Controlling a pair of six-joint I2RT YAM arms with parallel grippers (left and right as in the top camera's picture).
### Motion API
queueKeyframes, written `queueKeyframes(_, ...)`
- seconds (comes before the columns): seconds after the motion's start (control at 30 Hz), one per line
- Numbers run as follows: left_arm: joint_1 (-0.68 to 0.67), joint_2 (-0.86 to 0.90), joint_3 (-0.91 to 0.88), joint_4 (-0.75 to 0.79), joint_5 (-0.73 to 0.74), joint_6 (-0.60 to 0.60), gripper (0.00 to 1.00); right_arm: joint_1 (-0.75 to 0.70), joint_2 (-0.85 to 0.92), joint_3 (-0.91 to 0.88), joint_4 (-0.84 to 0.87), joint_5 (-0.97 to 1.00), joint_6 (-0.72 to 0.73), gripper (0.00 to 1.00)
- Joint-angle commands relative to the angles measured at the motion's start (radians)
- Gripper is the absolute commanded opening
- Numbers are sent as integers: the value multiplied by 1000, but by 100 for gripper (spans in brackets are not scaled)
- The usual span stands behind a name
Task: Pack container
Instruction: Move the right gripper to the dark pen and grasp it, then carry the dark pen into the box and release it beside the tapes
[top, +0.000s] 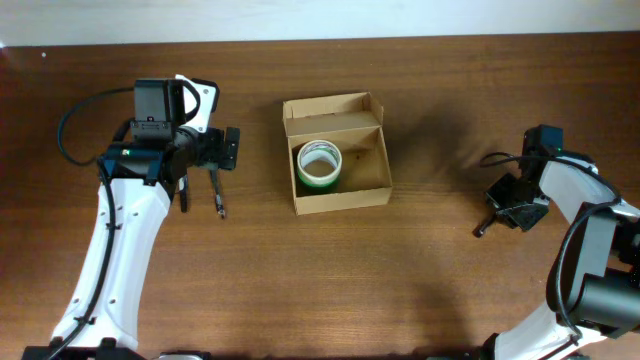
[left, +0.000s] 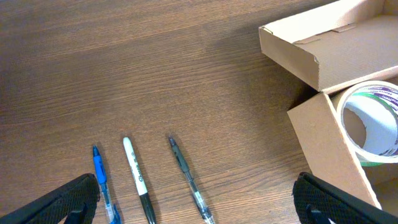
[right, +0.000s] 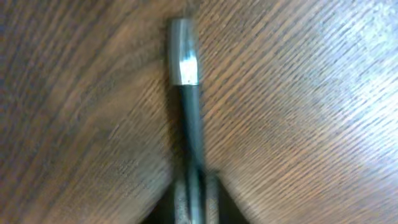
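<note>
Bench (top: 400, 280) with the open container (top: 340, 198) at its centre.
The left hand (left: 196, 202) hangs spread wide to its left; the right hand (right: 195, 196), far right, pinches a dark pen (right: 189, 112); a tape roll (top: 319, 165) lies inside the container; three pens (left: 134, 174) lie below the left hand.

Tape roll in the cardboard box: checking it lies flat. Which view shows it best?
Overhead: the green-and-white tape roll shows whole, flat inside the tan cardboard box. Left wrist crops it at the frame edge; right wrist misses it.
</note>
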Motion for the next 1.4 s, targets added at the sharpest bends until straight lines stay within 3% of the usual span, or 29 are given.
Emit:
queueKeyframes(0.0, 5, 5, 17, 2, 11, 13, 100, -6, 53, -14, 13, -23, -10, 4)
queueKeyframes(0.23, 5, 5, 17, 2, 11, 13, 100, -5, 28, 87, 5, -186, -138, 4)
queueKeyframes(0.5, 5, 5, 17, 2, 11, 13, 100, 27, -106, 379, -206, -235, -275, 4)
queueKeyframes(0.73, 5, 5, 17, 2, 11, 13, 100, 216, -188, 768, -412, -226, -453, 4)
queueKeyframes(0.83, 5, 5, 17, 2, 10, 13, 100, 351, -188, 902, -467, -202, -602, 4)
queueKeyframes(1.07, 5, 5, 17, 2, 11, 13, 100, 635, -143, 935, -497, -38, -892, 4)
queueKeyframes(1.37, 5, 5, 17, 2, 11, 13, 99, 771, 11, 935, -514, -45, -1308, 4)
